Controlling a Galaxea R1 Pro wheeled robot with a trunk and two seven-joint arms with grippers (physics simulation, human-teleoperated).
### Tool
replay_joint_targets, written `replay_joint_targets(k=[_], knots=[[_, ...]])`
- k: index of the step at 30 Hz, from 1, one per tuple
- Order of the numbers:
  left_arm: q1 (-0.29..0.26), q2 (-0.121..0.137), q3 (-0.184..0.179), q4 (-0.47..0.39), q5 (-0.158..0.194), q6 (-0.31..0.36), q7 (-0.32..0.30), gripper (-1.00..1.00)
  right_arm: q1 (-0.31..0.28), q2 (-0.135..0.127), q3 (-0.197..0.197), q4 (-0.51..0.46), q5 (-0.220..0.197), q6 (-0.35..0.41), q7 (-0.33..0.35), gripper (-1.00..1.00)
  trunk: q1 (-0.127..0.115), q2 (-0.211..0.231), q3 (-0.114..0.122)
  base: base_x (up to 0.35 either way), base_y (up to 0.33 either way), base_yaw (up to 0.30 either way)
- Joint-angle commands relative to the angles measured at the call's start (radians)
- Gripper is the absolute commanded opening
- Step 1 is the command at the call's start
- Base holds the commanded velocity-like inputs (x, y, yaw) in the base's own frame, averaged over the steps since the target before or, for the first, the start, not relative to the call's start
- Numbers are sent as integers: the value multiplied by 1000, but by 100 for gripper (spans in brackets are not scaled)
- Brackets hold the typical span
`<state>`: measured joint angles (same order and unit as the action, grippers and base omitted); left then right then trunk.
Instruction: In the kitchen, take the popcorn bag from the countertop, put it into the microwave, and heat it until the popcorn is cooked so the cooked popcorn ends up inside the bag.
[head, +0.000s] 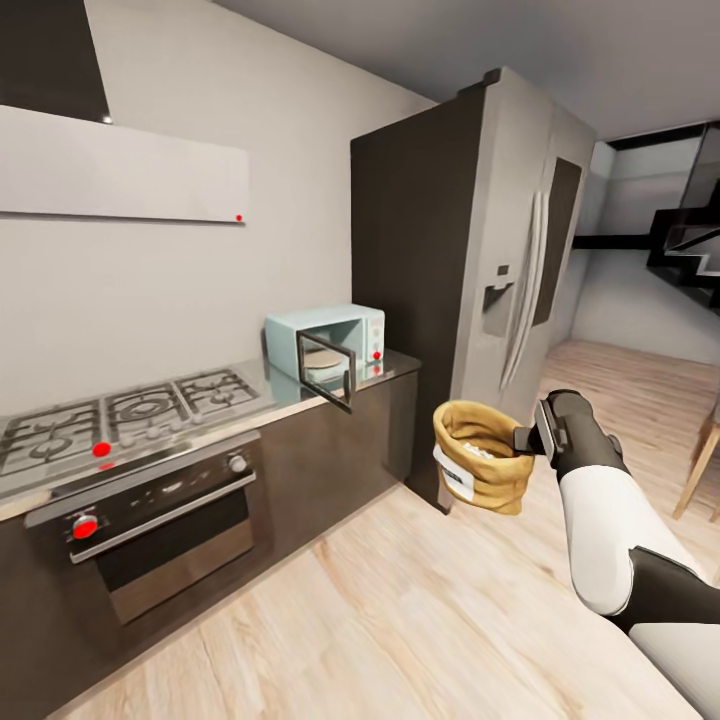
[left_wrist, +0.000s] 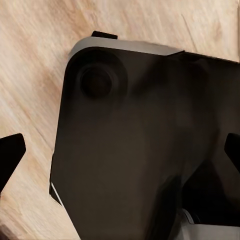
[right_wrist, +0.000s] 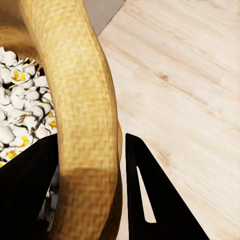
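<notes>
Pale wood plank floor (head: 400, 610) runs under the robot, kitchen along its left side.

Nearest: right gripper (head: 527, 440) stretched forward off the white-and-black forearm, holding the popcorn bag (head: 481, 455) in the air above the floor, clear of every surface. Right wrist view shows the rolled mustard rim (right_wrist: 85, 125) pinched between the two dark fingers (right_wrist: 150, 195), one inside the bag, one outside. Grip looks firm. Bag hangs upright.

Popcorn (right_wrist: 20, 105) inside the bag is white and puffed with yellow centres, though not yet heated. White label (head: 457, 476) on the bag's side carries dark marks, too small to read.

Left gripper: left wrist view gives dark finger tips (left_wrist: 9, 155) at the frame edges over the robot's own dark body; how far apart they stand cannot be told.

Farther off: microwave (head: 330, 342) on the grey countertop (head: 395, 366), door swung open, a round plate visible inside. No legible brand. Gas hob (head: 130, 410) and built-in oven (head: 160, 520) sit left of it, tall fridge (head: 500, 280) right.

Judgement: heating appears still to come and the bag on its way to the microwave; putting it in and heating it remain.
</notes>
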<state>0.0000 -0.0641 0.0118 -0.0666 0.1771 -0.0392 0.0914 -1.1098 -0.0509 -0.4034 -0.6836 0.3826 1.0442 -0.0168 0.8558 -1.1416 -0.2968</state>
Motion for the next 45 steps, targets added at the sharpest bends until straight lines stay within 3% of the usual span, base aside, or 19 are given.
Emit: replay_joint_targets(k=[1, 14, 28, 45], knots=[[0, 0, 1, -1, 6, -2, 2, 100, -1, 0, -2, 0, -1, 3, -2, -100, 1, -1, -1, 321, 0, 0], [0, 0, 1, -1, 8, -2, 3, 100, -1, -12, -2, 1, 4, 3, -2, -100, 1, -1, -1, 321, -15, 0], [0, 0, 2, -1, 8, -2, 4, 100, -1, -20, -1, 1, 3, 3, -5, -100, 1, -1, -1, 290, -202, 8], [0, 0, 2, -3, 8, -2, 4, 100, -1, -29, -2, 4, -1, 3, -2, -100, 1, -1, -8, 34, -29, 242]])
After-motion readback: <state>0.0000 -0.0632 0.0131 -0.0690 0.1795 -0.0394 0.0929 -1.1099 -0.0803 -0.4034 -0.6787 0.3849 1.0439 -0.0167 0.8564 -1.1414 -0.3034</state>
